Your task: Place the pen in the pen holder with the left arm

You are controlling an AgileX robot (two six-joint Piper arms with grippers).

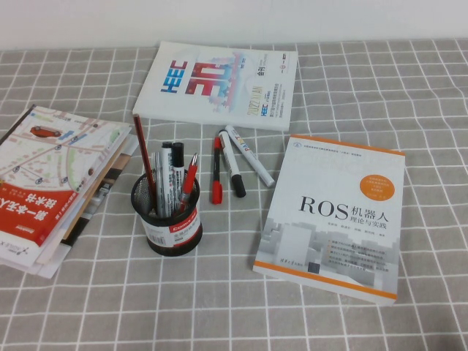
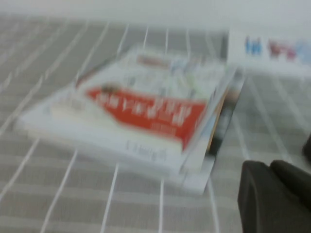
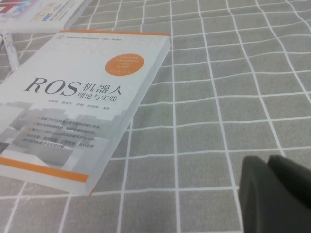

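The pen (image 1: 144, 157), a thin dark-red stick, stands leaning in the pen holder (image 1: 172, 231), a black mesh cup with a red-and-white label. Black markers and a red clip pen (image 1: 189, 178) share the cup. Neither arm shows in the high view. In the left wrist view my left gripper (image 2: 269, 167) hangs shut and empty over the cloth beside a stack of books (image 2: 141, 116). In the right wrist view my right gripper (image 3: 266, 160) is shut and empty above the cloth, next to the ROS book (image 3: 82, 97).
Three markers (image 1: 234, 164) lie on the checked cloth right of the cup. The ROS book (image 1: 333, 212) lies to the right, a white magazine (image 1: 219, 84) at the back, and a stack of books (image 1: 55, 183) at the left.
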